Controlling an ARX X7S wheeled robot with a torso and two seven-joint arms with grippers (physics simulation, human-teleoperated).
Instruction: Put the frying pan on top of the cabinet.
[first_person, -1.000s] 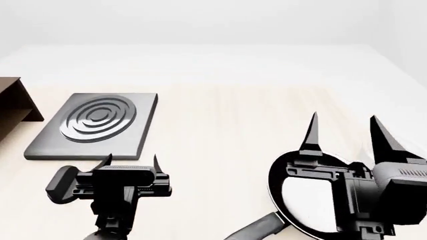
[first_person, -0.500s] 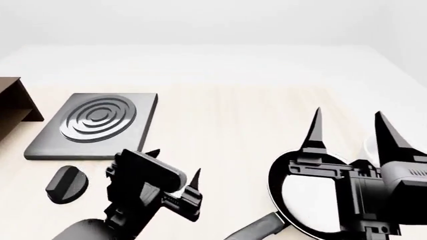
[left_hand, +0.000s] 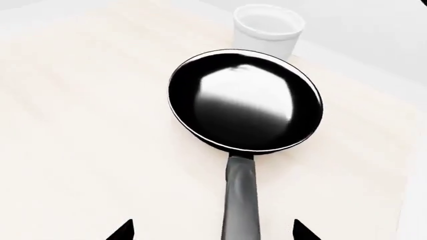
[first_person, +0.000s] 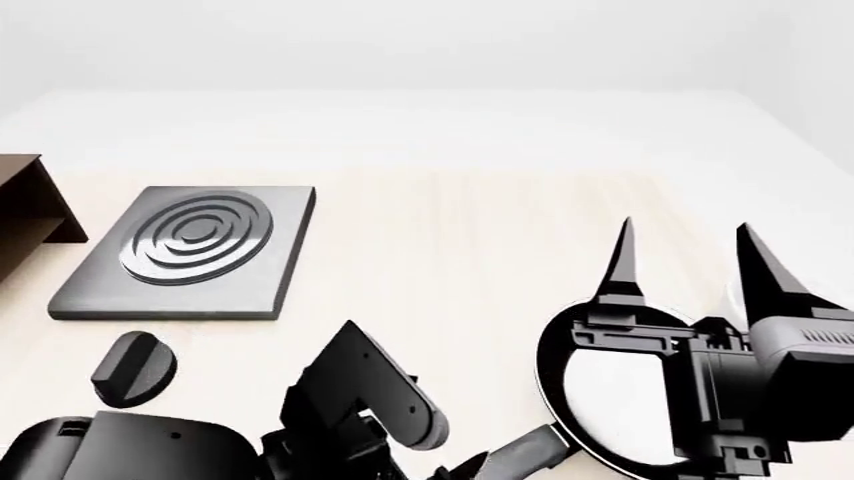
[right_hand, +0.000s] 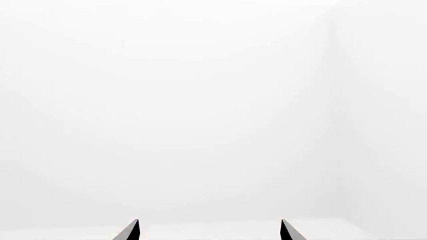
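Note:
The frying pan (left_hand: 245, 100) is black with a glossy inside and lies flat on the light table, its long grey handle (left_hand: 241, 200) running between my left gripper's fingertips. My left gripper (left_hand: 213, 231) is open, one fingertip on each side of the handle and apart from it. In the head view the pan (first_person: 594, 395) sits at the lower right, partly behind my right gripper (first_person: 687, 265), which is open, empty and pointing up above it. The dark brown cabinet (first_person: 27, 210) stands at the far left edge, mostly cut off.
A flat grey burner plate (first_person: 187, 250) with concentric rings lies right of the cabinet. A black knob (first_person: 134, 370) sits in front of it. A small white bowl (left_hand: 268, 25) stands just beyond the pan. My left arm (first_person: 367, 395) crosses the lower middle.
My left arm has swung right from beside the knob and turned toward the pan's handle. My right gripper has barely moved.

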